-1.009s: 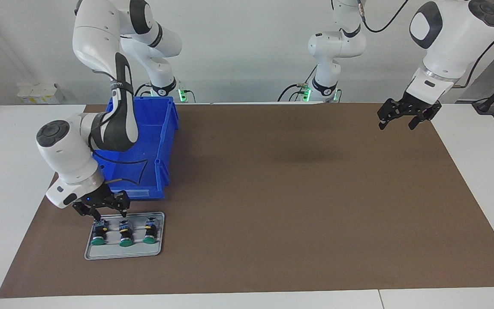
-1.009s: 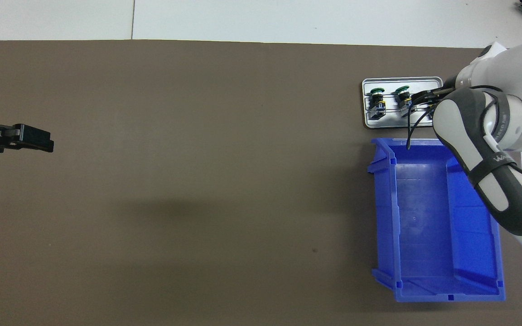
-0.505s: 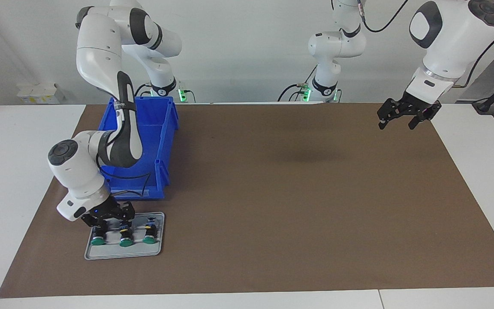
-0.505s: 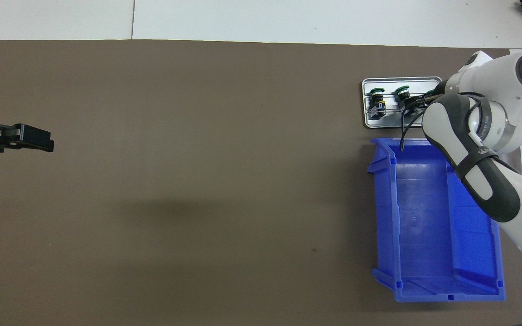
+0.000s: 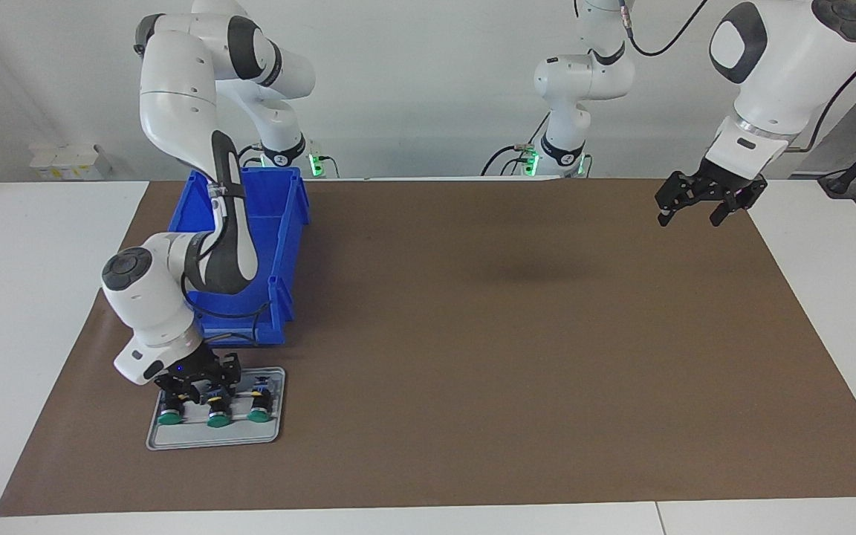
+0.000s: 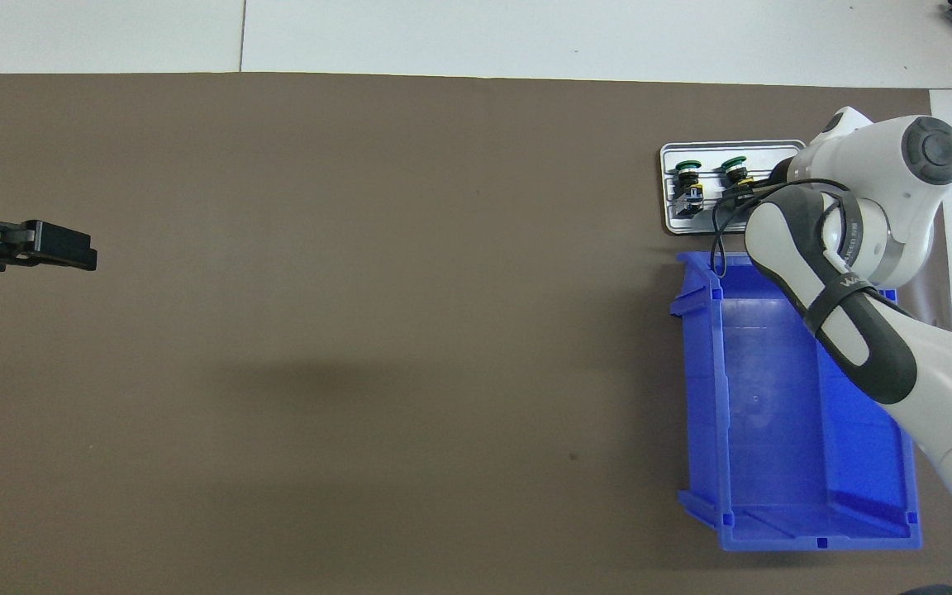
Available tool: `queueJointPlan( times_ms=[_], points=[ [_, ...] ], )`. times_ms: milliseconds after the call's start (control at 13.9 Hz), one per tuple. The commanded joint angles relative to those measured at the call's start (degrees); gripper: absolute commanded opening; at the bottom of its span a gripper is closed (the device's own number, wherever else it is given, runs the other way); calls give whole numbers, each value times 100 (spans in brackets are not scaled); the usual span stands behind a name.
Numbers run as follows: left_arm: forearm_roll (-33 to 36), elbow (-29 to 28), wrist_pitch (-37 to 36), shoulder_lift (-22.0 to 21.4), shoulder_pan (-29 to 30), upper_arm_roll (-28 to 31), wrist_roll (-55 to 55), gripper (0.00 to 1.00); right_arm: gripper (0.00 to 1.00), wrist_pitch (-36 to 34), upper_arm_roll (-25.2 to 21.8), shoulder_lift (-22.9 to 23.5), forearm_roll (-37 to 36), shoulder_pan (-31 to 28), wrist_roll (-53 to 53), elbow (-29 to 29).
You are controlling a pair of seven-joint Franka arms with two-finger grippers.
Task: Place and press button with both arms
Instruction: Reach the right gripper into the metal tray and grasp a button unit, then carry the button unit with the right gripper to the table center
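Observation:
Three buttons with green caps lie in a row on a grey tray [image 5: 212, 441] [image 6: 761, 146] at the right arm's end of the table. In the facing view they are the end button [image 5: 169, 417], the middle button [image 5: 218, 420] and the third button [image 5: 258, 415]. My right gripper [image 5: 198, 386] is down on the tray, over the base ends of the end and middle buttons. In the overhead view the right arm hides the end button, and the other two buttons [image 6: 688, 170] [image 6: 734, 165] show. My left gripper [image 5: 688, 217] [image 6: 89, 258] waits open and empty in the air over the mat's edge at the left arm's end.
A blue bin [image 5: 283, 223] [image 6: 773, 397] stands on the brown mat [image 5: 510, 357] beside the tray, nearer to the robots. The right arm's forearm reaches over the bin. White table surfaces border the mat.
My right gripper has come down onto the tray and shifted from the end button toward the middle one, its wrist swinging along. The left arm has stayed put.

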Motion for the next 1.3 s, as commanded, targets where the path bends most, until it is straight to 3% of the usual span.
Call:
queueJointPlan(
  times_ms=[0,288,577,865,1081,1225],
  points=[
    [5,-139,223,-93,36,-24,-23,100,0,74,27,-223,150,-15,-167,-129],
    [5,404,92,153,53,-15,-32,100,0,-408,27,-872,159,-15,665,-278],
    [14,1012,-313,435,53,-15,-23,100,0,-777,18,-1541,141,433,2044,-691],
    [-4,724,64,347,36,-24,-15,100,0,-1095,-17,-1656,18,1187,4063,-639],
    [-4,556,197,286,45,-24,20,100,0,-1113,18,-1665,-955,1978,6304,-534],
    [-4,381,302,225,45,-15,169,100,0,-1095,27,-1621,-975,2444,7762,-385]
  ],
)
